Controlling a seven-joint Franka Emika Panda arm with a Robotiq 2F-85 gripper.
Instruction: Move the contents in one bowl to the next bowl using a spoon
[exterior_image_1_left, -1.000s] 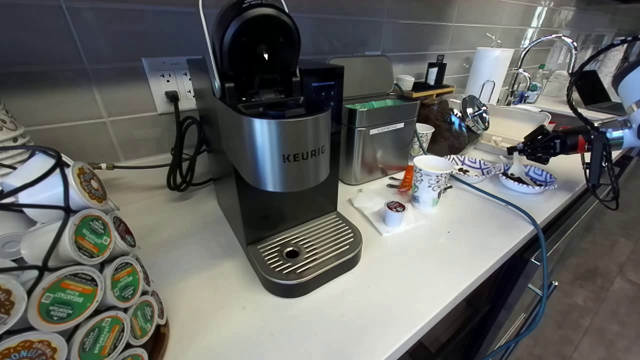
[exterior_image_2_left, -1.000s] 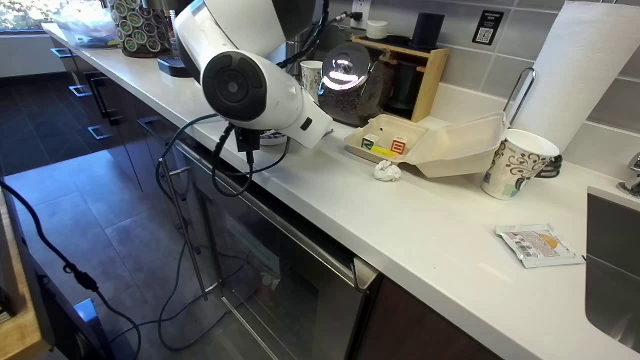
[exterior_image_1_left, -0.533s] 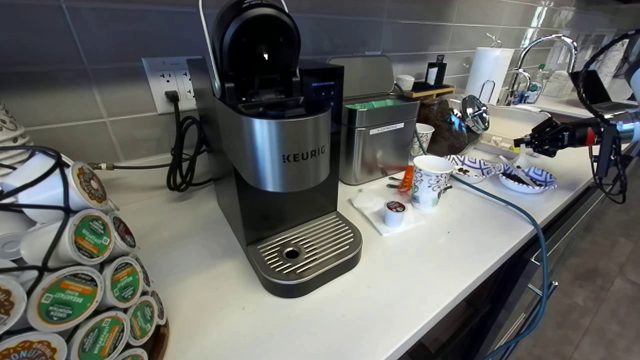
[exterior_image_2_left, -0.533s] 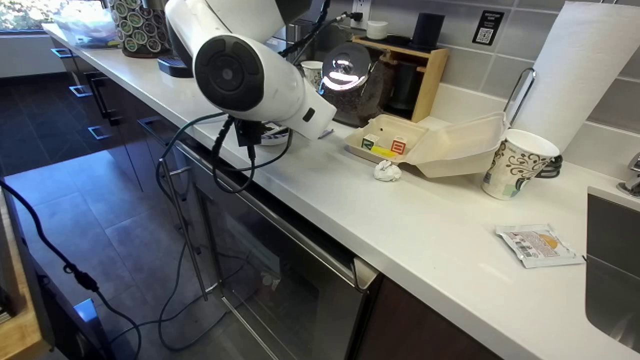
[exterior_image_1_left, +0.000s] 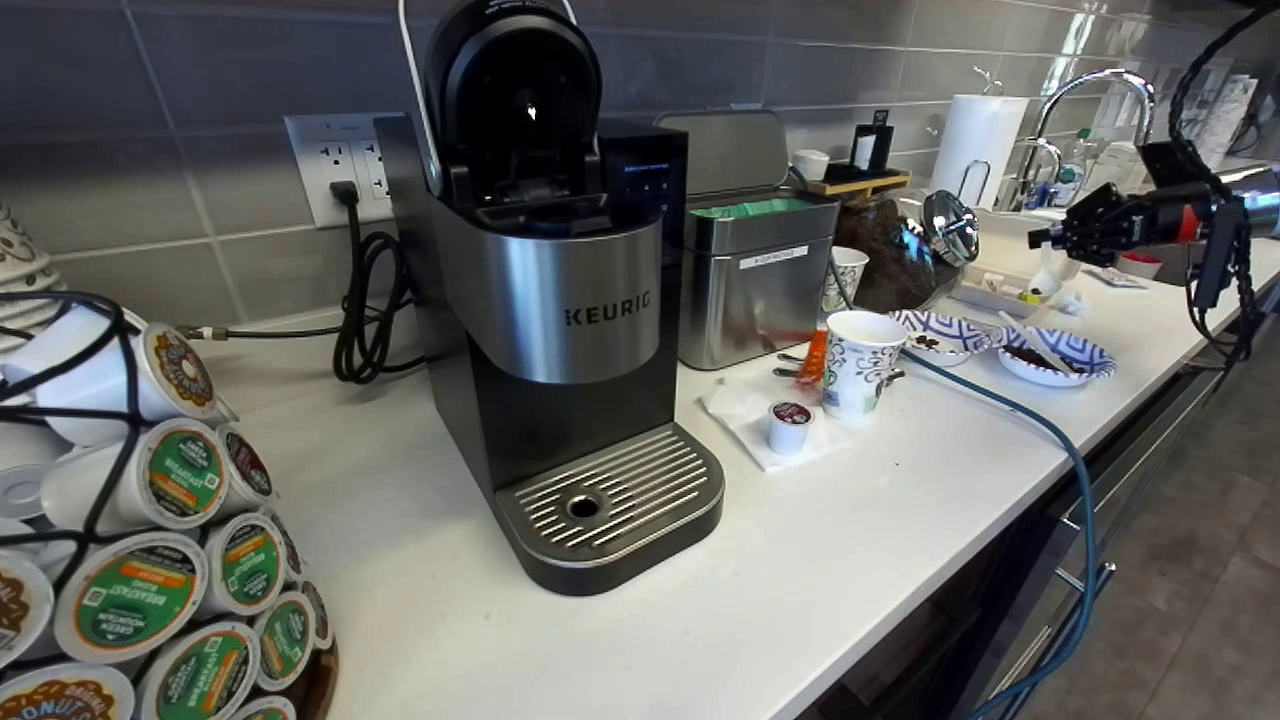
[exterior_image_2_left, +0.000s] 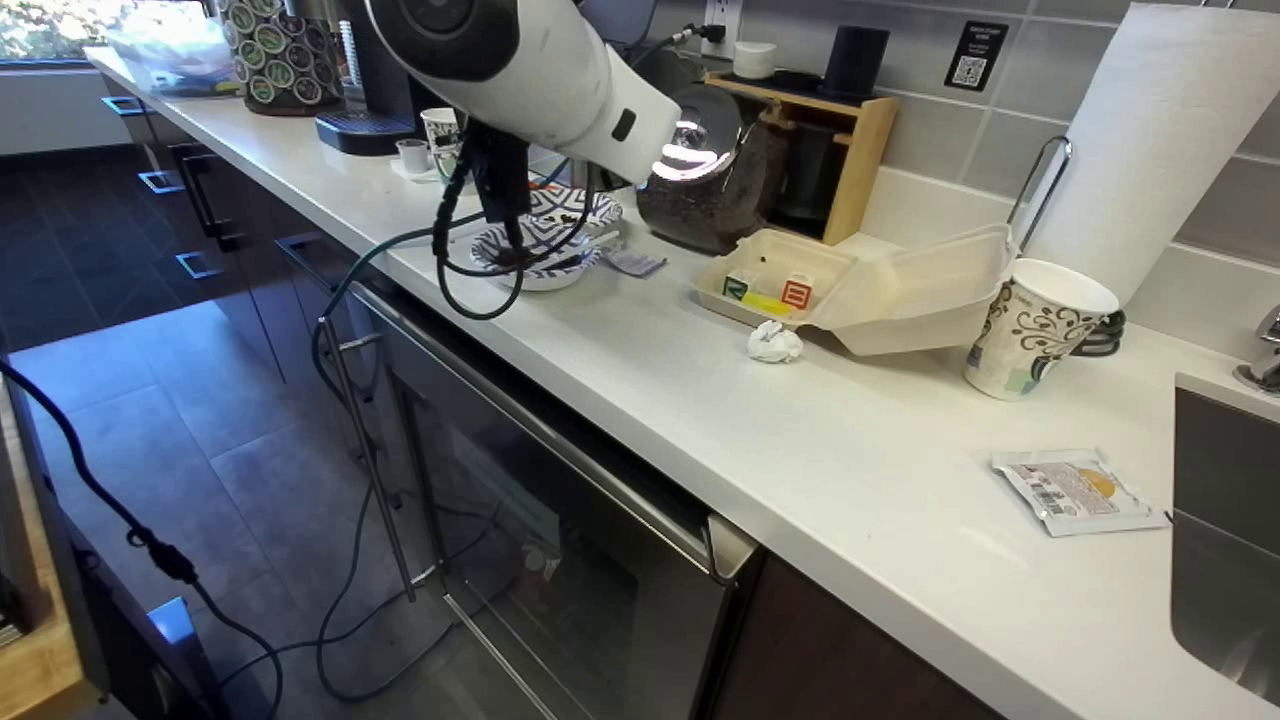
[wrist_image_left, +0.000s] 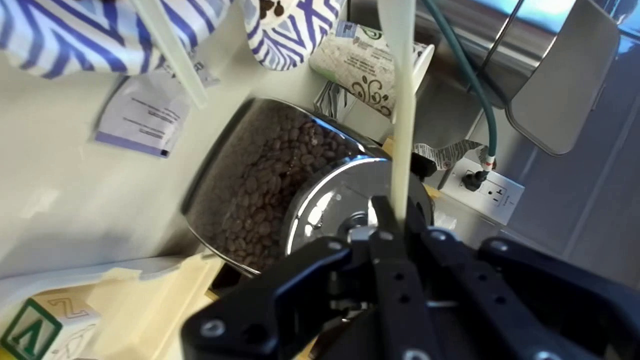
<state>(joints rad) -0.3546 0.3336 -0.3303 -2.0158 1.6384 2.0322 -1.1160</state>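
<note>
Holding pale spoon by handle in tightly pinched gripper, raised in front of coffee-bean jar in wrist view. Can see patterned bowl with dark contents near jar and next bowl closer to jar.

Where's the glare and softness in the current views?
Wrist view: white glare on the jar lid; the foreground gripper and the spoon it holds look soft. In an exterior view: window overexposed in patches, white streaks on that jar lid. In an exterior view: bright streak on the wall tiles, KEURIG lettering legible.
</note>
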